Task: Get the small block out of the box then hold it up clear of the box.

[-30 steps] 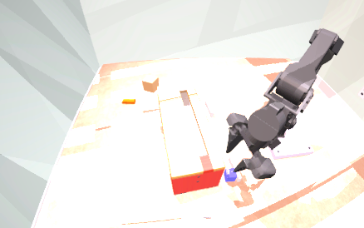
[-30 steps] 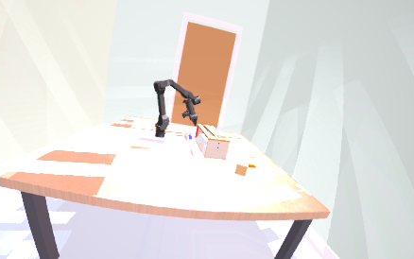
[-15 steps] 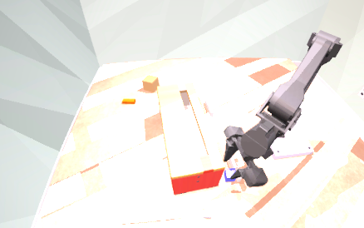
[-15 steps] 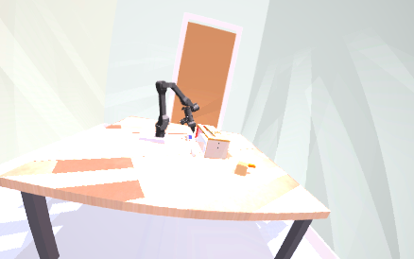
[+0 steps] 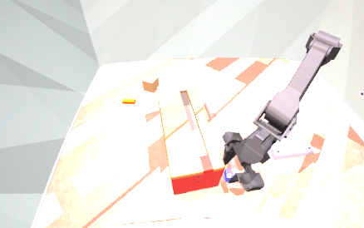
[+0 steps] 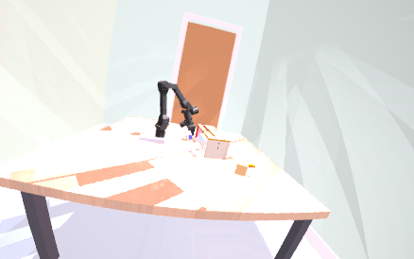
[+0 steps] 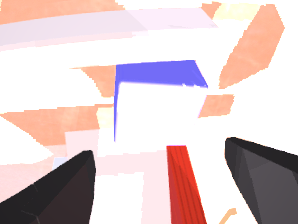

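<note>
The small blue block [image 5: 228, 175] [image 6: 190, 137] [image 7: 155, 73] is on the table outside the box, close beside the corner at its red end. The box [image 5: 185, 156] [image 6: 216, 148] stands upright, and part of its red end [image 5: 188, 185] [image 7: 184, 182] shows between the fingers in the wrist view. My gripper [image 5: 228, 169] [image 7: 161, 154] is open and empty. It is low beside the box, tilted, with its fingertips near the block. In the wrist view the block lies ahead of the tips, between their lines; its near face is washed out white.
A tan block [image 5: 150, 85] [image 6: 241, 170] and a small orange bar [image 5: 129, 101] [image 6: 251, 165] lie past the box's far end. The box wall is very close to one finger. The arm's base plate [image 5: 292, 153] is to the right in the top view.
</note>
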{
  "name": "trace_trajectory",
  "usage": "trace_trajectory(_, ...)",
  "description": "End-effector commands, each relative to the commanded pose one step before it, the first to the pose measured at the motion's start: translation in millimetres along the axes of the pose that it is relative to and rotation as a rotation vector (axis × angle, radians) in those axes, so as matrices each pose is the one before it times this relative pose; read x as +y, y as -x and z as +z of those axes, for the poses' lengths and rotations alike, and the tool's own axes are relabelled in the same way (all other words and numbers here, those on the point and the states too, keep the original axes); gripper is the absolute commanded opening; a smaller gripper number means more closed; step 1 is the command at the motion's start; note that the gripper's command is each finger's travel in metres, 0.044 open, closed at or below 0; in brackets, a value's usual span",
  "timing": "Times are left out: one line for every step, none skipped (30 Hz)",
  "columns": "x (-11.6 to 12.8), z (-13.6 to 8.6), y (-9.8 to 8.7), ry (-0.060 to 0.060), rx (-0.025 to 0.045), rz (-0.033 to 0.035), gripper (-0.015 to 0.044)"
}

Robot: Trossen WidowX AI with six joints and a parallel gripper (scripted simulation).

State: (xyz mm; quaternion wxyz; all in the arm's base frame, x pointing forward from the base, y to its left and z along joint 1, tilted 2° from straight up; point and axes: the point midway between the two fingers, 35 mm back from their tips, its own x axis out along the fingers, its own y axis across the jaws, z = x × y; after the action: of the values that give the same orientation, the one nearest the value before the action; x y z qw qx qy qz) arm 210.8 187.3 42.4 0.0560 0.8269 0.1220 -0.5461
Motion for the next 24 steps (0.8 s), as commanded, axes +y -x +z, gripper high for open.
trace_trajectory(1.50,4.51,-6.98,-0.0022,-0.00221,0.00683,0.0285)
trace_trajectory(0.01,0.73,-1.40,0.0000,-0.00002,0.00000,0.0285)
trace_trajectory(0.02,0.74,-1.39,0.0000,-0.00002,0.00000,0.0285)
trace_trajectory(0.02,0.75,-1.38,0.0000,-0.00002,0.00000,0.0285)
trace_trajectory(0.03,0.75,-1.37,0.0000,-0.00002,0.00000,0.0285)
trace_trajectory(0.04,0.77,-1.37,0.0000,-0.00002,0.00000,0.0285)
trace_trajectory(0.04,0.77,-1.36,0.0000,-0.00003,0.00001,0.0285)
trace_trajectory(0.05,0.78,-1.36,0.0000,-0.00003,0.00001,0.0285)
trace_trajectory(0.06,0.79,-1.35,0.0000,-0.00003,0.00001,0.0285)
trace_trajectory(0.07,0.80,-1.34,0.0000,-0.00003,0.00001,0.0285)
trace_trajectory(0.07,0.81,-1.33,0.0000,-0.00003,0.00001,0.0285)
trace_trajectory(0.08,0.81,-1.31,0.0000,-0.00003,0.00001,0.0285)
trace_trajectory(0.07,0.63,-1.01,0.0000,-0.00002,0.00001,0.0285)
trace_trajectory(0.04,0.38,-0.60,0.0000,-0.00001,0.00000,0.0285)
trace_trajectory(0.01,0.13,-0.20,0.0000,0.00000,0.00000,0.0285)
trace_trajectory(0.00,0.00,0.00,0.0000,0.00000,0.00000,0.0259)
trace_trajectory(0.00,0.00,0.00,0.0000,0.00000,0.00000,0.0233)
trace_trajectory(0.00,0.00,0.00,0.0000,0.00000,0.00000,0.0206)
trace_trajectory(0.00,0.00,0.00,0.0000,0.00000,0.00000,0.0180)
trace_trajectory(0.00,0.00,0.00,0.0000,0.00000,0.00000,0.0154)
trace_trajectory(0.00,0.00,0.00,0.0000,0.00000,0.00000,0.0128)
trace_trajectory(0.00,0.00,0.00,0.0000,0.00000,0.00000,0.0101)
trace_trajectory(0.00,0.00,0.00,0.0000,0.00000,0.00000,0.0095)
trace_trajectory(0.00,0.00,0.00,0.0000,0.00000,0.00000,0.0088)
